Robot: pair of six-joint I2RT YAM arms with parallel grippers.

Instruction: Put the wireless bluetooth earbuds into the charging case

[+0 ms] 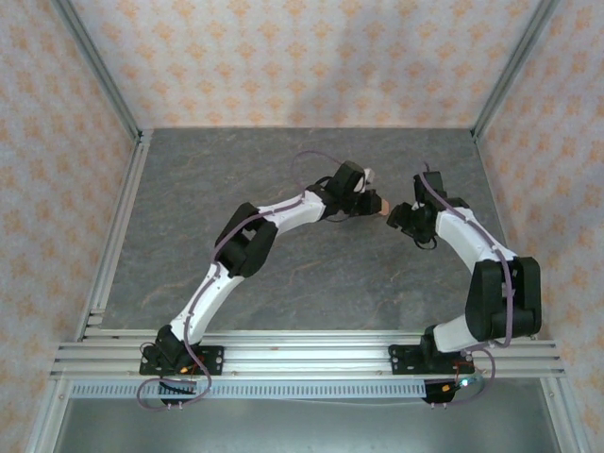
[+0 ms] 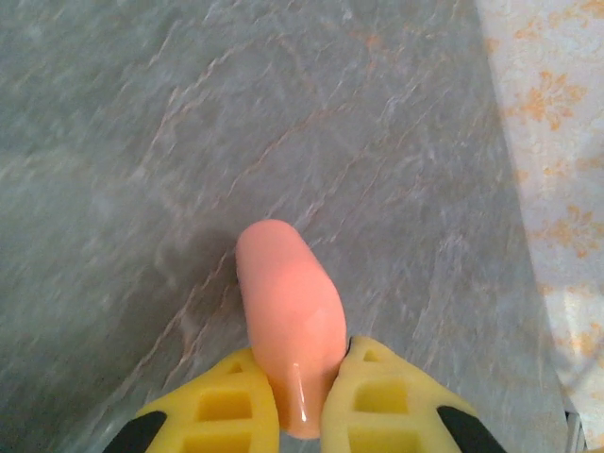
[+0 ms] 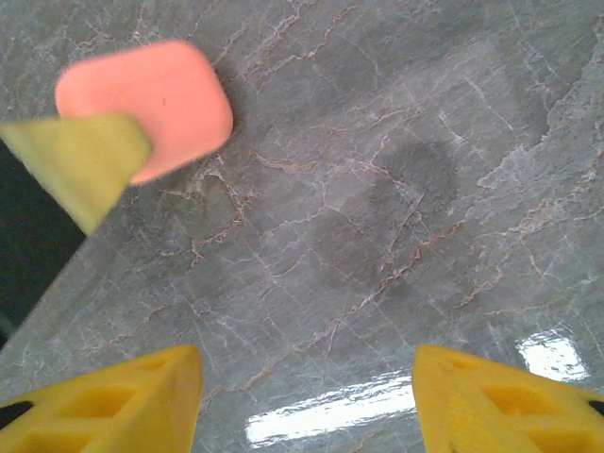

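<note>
A salmon-pink charging case (image 2: 288,311) with rounded edges and its lid closed sits between the yellow fingers (image 2: 231,401) of my left gripper (image 2: 307,363), which is shut on its near end. In the top view the case (image 1: 379,203) is near the table's middle, at the tip of the left gripper (image 1: 368,200). My right gripper (image 3: 307,382) stands open just right of it, with only bare table between its fingers (image 3: 142,392). From the right wrist the case (image 3: 160,90) lies at upper left, partly behind a left finger (image 3: 80,160). The earbuds are out of view.
The grey marbled tabletop (image 1: 283,170) is walled by patterned panels (image 1: 311,57) at the back and both sides. Aluminium rails (image 1: 302,354) run along the near edge by the arm bases. The right wall (image 2: 557,189) rises well away from the case.
</note>
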